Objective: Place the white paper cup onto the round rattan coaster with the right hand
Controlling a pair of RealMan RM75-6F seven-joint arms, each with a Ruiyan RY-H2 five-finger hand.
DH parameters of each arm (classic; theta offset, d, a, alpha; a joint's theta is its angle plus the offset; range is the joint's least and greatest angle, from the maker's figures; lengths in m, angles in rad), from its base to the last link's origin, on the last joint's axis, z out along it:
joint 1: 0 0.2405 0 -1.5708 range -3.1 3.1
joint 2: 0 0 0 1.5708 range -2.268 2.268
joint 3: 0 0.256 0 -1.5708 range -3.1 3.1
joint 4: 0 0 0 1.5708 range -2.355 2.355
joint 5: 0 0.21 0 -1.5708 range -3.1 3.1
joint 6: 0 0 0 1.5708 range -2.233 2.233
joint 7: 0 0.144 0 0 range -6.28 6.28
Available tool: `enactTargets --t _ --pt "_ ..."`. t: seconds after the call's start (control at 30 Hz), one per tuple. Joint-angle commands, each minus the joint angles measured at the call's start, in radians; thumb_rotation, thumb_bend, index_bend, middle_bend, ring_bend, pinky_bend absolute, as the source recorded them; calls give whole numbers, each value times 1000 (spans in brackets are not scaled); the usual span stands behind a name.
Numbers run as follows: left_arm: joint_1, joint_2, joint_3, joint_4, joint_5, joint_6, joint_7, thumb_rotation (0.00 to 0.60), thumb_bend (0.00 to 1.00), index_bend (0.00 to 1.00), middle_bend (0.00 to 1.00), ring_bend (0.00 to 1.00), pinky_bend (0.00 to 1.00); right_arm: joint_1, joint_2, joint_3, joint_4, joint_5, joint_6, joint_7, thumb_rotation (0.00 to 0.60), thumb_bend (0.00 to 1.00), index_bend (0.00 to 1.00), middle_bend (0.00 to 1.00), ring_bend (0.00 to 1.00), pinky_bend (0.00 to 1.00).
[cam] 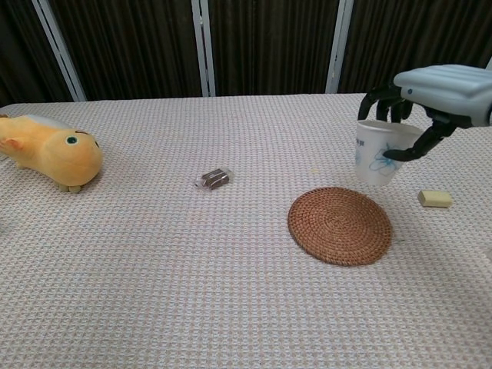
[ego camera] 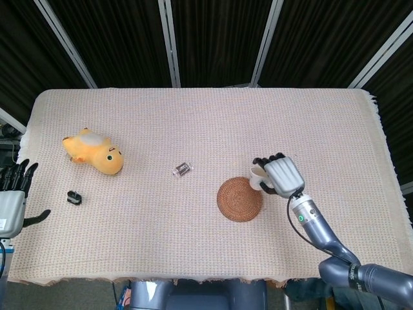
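My right hand (ego camera: 281, 175) (cam: 430, 88) grips the white paper cup (cam: 378, 152) (ego camera: 259, 175) by its rim from above. The cup hangs upright in the air, just over the far right edge of the round rattan coaster (cam: 340, 225) (ego camera: 239, 199). A faint blue drawing marks the cup's side. In the head view the hand covers the right part of the cup. My left hand (ego camera: 13, 197) stays open at the table's left edge, holding nothing.
A yellow plush toy (ego camera: 94, 151) (cam: 48, 155) lies far left. A small dark wrapped candy sits mid-table, a black item (ego camera: 74, 197) near the left edge. A pale yellow block (cam: 435, 198) lies right of the coaster.
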Motion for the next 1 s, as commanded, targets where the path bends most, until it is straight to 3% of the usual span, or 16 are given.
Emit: enactTargets --t 0.03,0.23,0.57,0.63,0.7,0.77,1.0 --pt "1 2 2 0 2 0 -4 600 38 0 0 0 0 3 -13 -51 -46 -77 18 -26 600 244 301 454 398 349" --pt "3 7 5 0 7 0 -15 600 37 0 0 0 0 11 -91 -86 9 -122 24 -91 600 245 301 454 398 349" --pt "5 15 5 0 8 -1 -33 600 36 0 0 0 0 2 -150 -95 105 -141 52 -99 600 231 286 447 388 349" --pt "4 16 5 0 7 -2 -34 600 36 0 0 0 0 -2 -147 -98 107 -143 55 -91 600 131 183 365 320 335" --pt "4 16 6 0 7 -4 -33 600 37 0 0 0 0 -7 -141 -101 102 -141 55 -86 600 22 47 189 169 254" --pt "4 15 7 -1 8 -4 -32 600 37 0 0 0 0 -17 -125 -105 74 -130 55 -87 600 0 0 27 23 139" --pt "9 23 10 -7 14 1 -44 600 36 0 0 0 0 -89 7 -129 -108 -165 159 -88 600 0 0 0 0 16"
